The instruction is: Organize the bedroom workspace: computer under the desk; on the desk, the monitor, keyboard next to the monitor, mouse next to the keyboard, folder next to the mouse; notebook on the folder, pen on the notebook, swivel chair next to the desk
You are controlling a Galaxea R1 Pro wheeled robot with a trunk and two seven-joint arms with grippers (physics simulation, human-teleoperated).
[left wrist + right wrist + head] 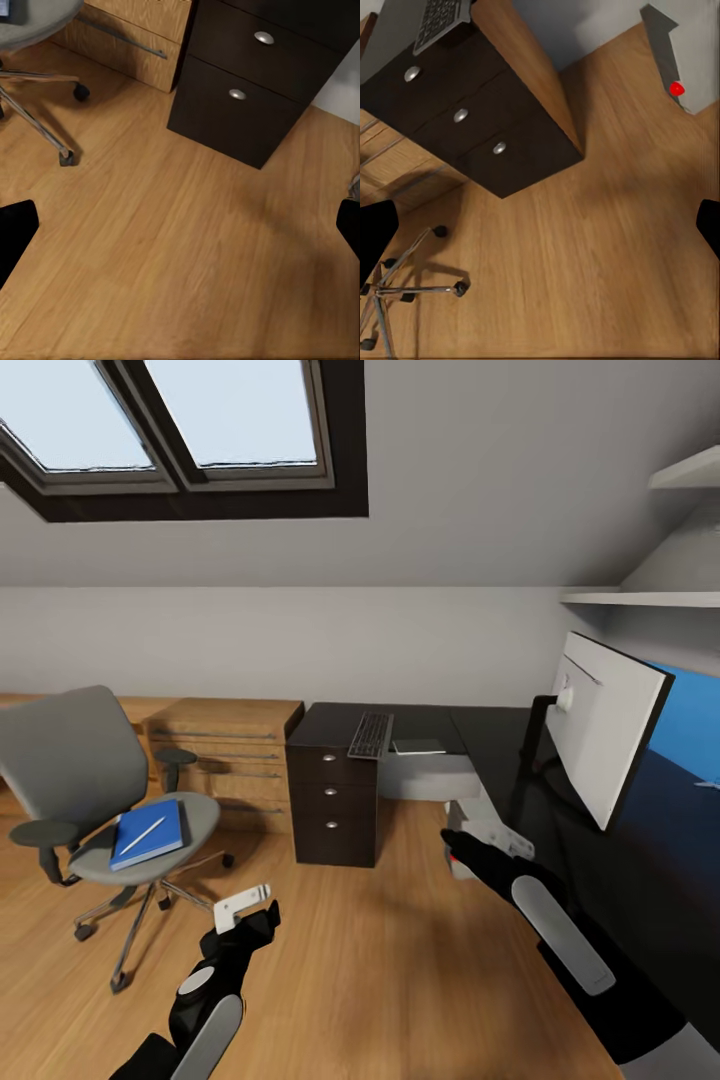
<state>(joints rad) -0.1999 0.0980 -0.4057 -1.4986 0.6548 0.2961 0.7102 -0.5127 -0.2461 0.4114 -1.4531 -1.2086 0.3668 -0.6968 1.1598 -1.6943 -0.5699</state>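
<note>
Both hands hang empty over the wood floor [380, 940]: the left hand [250, 920] at the lower left of the head view, the right hand [462, 850] just right of centre, each with its fingers spread apart and nothing between them, as the dark fingertips at the edges of both wrist views confirm.

At the left of the frame, the swivel chair [75, 760] stands well apart from the bench [500, 745]. On its seat lies the blue folder [150, 835] with the pen [142, 835] resting across it. The keyboard [371, 735] sits on the bench's far left end above the dark drawer unit [332, 800], and a small grey notebook [418, 746] lies just beside it. The monitor [605, 725] stands on the bench at the right, its pale back toward the camera. The computer [667, 56] shows in the right wrist view with its red light.

Judging the risks: lifting the folder with the pen loose on top would likely roll the pen onto the floor, and pressing on the seat could send the chair rolling away on its castors.
</note>
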